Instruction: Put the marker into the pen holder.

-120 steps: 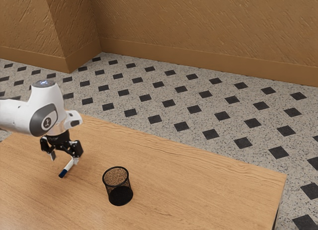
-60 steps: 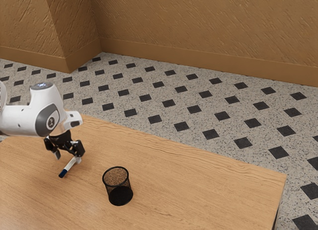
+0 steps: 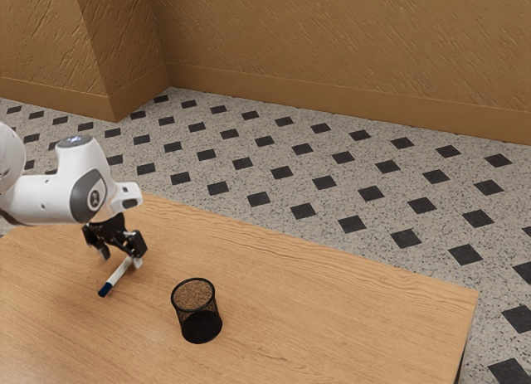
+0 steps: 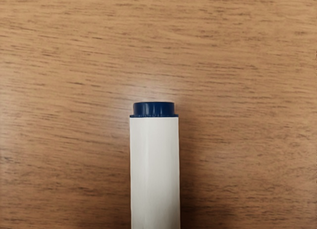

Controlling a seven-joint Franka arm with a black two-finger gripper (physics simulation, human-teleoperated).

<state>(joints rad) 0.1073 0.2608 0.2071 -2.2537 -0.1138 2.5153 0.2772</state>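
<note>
The white cylindrical marker with dark blue ends lies on the light wooden table, well in from the long edge beside the tiled floor and well apart from the corner at the exterior view's right. The black two-finger gripper is low over its white end, fingers spread and nothing clamped between them.

The grasp looks like the next step, and the likeliest trouble is there. The marker is slim and round: if one finger meets it before the other, it could roll aside. The hand is near one end, so a pinch there could let the blue-capped end droop or swing on lifting. A marker held askew might then catch on the holder's rim instead of dropping in, and a push against that rim could tip the holder, which looks light.

The round black wire-mesh pen holder stands upright, mouth up, nearer that same corner than the marker is. Through its mouth I can make out mesh wall and dark base, and no pen. The marker is outside it, so the placing is all still to do.
</note>
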